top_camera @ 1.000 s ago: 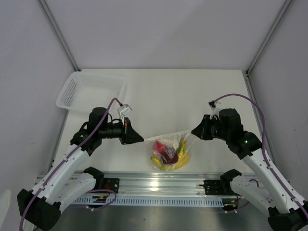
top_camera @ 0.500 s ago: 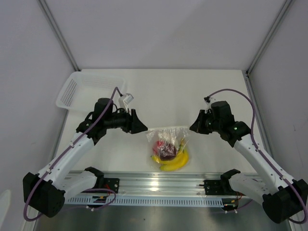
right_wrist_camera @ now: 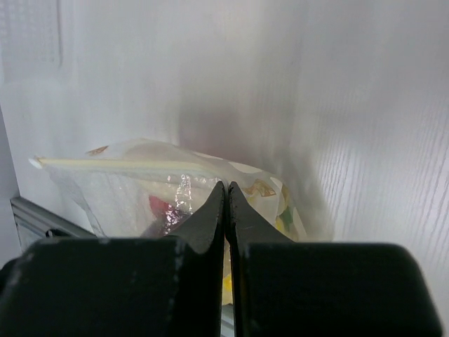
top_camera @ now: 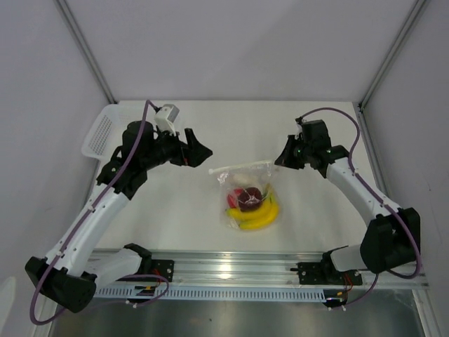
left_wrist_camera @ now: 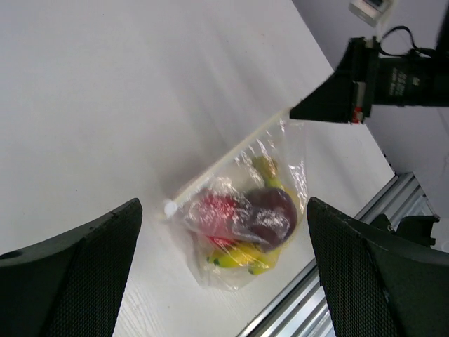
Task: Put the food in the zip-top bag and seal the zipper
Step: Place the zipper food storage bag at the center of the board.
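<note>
The clear zip-top bag (top_camera: 245, 195) hangs from my right gripper over the white table with the food inside: a yellow banana bunch (top_camera: 257, 216), a dark round fruit (top_camera: 250, 199), a red apple (top_camera: 232, 201) and a pale piece above them. Its zipper (top_camera: 240, 166) runs along the far edge as a pale strip (right_wrist_camera: 119, 164). My right gripper (top_camera: 278, 160) is shut at the strip's right end, pinching the bag's corner (right_wrist_camera: 226, 186). Left of the bag and well above the table, my left gripper (top_camera: 200, 144) stands wide open and apart from it. The left wrist view looks down on the bag (left_wrist_camera: 242, 217).
A white mesh basket (top_camera: 105, 130) stands at the far left corner, behind the left arm. The metal rail (top_camera: 231, 267) runs along the near table edge just below the bag. Grey walls close in both sides.
My left gripper has opened, let go of the bag's left end and moved up. The right gripper has moved farther from the rail, drawing the bag with it.
</note>
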Available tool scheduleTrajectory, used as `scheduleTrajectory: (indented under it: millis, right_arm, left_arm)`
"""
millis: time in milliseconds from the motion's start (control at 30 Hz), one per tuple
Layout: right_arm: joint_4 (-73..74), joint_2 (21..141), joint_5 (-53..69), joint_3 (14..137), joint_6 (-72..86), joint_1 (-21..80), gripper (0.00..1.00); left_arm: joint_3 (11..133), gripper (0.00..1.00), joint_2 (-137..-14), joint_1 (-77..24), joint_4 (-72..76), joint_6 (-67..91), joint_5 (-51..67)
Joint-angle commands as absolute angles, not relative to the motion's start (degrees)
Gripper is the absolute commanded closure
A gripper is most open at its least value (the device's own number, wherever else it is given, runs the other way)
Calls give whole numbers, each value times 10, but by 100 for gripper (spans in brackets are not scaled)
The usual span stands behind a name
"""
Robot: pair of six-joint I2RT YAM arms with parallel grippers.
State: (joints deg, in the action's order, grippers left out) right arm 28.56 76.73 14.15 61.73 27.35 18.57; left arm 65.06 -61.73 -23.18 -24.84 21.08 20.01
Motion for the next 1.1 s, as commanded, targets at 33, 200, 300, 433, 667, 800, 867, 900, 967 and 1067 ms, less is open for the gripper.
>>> scheduleTrajectory:
  millis: [33, 200, 300, 433, 667, 800, 867, 900, 967, 1067]
  right_arm:
    - [263, 852, 128, 694, 275, 151, 100]
    - [262, 962, 138, 750, 279, 124, 100]
    - [265, 1005, 140, 778, 281, 115, 100]
    - [272, 1048, 139, 806, 280, 102, 100]
    - [281, 1116, 133, 869, 275, 93, 100]
    - [295, 1150, 127, 896, 272, 91, 100]
    - [295, 1166, 128, 900, 273, 90, 100]
    - [298, 1172, 129, 908, 273, 90, 100]
    - [303, 1186, 134, 917, 272, 90, 97]
    - [305, 1184, 134, 927, 265, 92, 89]
  left_arm:
    - [613, 1, -562, -229, -258, 227, 186]
    - [551, 0, -480, -229, -248, 229, 196]
    - [513, 1, -443, -229, -253, 232, 199]
    - [483, 0, -413, -229, -261, 240, 209]
    - [435, 1, -374, -229, -253, 243, 224]
    - [414, 1, -354, -229, -247, 255, 241]
    - [407, 1, -340, -229, -247, 258, 243]
    - [403, 0, -336, -229, -249, 258, 243]
    - [403, 0, -328, -229, -257, 256, 244]
    - [405, 1, -322, -229, -263, 256, 247]
